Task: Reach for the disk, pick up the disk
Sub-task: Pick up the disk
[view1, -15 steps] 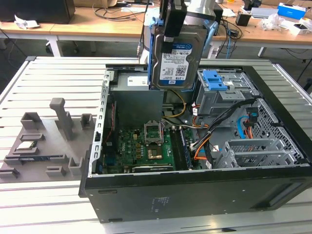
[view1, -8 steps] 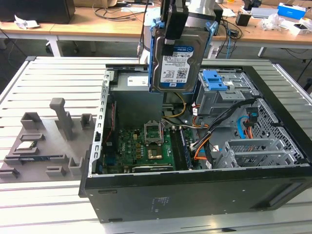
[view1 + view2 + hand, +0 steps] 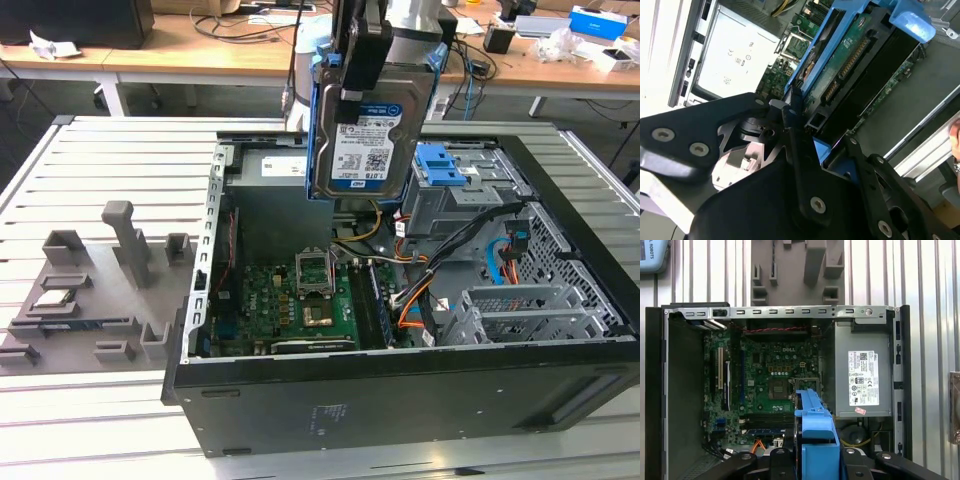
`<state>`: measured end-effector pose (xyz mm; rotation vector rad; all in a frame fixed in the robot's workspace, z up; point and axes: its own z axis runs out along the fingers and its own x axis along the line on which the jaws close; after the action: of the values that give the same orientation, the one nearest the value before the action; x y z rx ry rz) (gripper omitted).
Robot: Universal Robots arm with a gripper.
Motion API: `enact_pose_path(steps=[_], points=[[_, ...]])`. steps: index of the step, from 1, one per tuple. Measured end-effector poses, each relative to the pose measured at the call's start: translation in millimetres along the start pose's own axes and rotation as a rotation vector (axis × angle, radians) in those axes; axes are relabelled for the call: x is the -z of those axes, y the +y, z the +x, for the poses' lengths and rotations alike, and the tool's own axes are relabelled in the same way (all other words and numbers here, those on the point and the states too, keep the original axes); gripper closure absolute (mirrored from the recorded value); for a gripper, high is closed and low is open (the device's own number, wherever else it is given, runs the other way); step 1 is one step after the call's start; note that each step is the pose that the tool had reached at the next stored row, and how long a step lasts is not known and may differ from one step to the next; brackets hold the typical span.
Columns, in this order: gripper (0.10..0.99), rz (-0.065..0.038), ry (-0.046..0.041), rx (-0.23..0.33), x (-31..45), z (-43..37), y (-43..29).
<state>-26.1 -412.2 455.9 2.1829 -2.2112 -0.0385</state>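
The disk (image 3: 372,125) hangs on edge above the open computer case, its white-and-blue label facing the exterior camera and a blue bracket along its edges. My gripper (image 3: 362,45) is shut on its upper end and holds it clear of the case. In the second wrist view the black fingers (image 3: 790,117) clamp the blue bracket, and the disk's green circuit board (image 3: 842,62) runs away from them. In the first wrist view the bracket's blue edge (image 3: 815,432) sticks out between the fingers over the motherboard.
The open case (image 3: 400,400) holds a green motherboard (image 3: 290,300), a grey power supply (image 3: 862,375), and a metal drive cage with a blue latch (image 3: 440,165) beside loose cables. A grey fixture plate (image 3: 90,290) lies on the slatted table at the exterior view's left.
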Motion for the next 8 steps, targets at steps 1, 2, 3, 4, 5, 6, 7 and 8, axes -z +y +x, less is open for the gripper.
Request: enact_pose_path(steps=[1, 2, 3, 4, 5, 6, 7, 8], points=[[0.718, 0.000, -0.0001, 0.000, 0.0, 2.9, -0.2], [0.718, 0.000, 0.0000, 0.000, 0.0, 4.8, -0.3], [0.718, 0.000, -0.0001, 0.000, 0.0, 7.1, -0.5], [0.718, 0.000, 0.0000, 0.000, 0.0, 8.1, -0.6], [0.718, 0.000, 0.0000, 0.000, 0.0, 9.4, -0.7], [0.718, 0.000, -0.0001, 0.000, -0.1, 11.1, -0.8], [0.718, 0.000, -0.0002, 0.000, -0.1, 12.3, -0.9], [0.718, 0.000, -0.0001, 0.000, -0.1, 14.1, -1.0]])
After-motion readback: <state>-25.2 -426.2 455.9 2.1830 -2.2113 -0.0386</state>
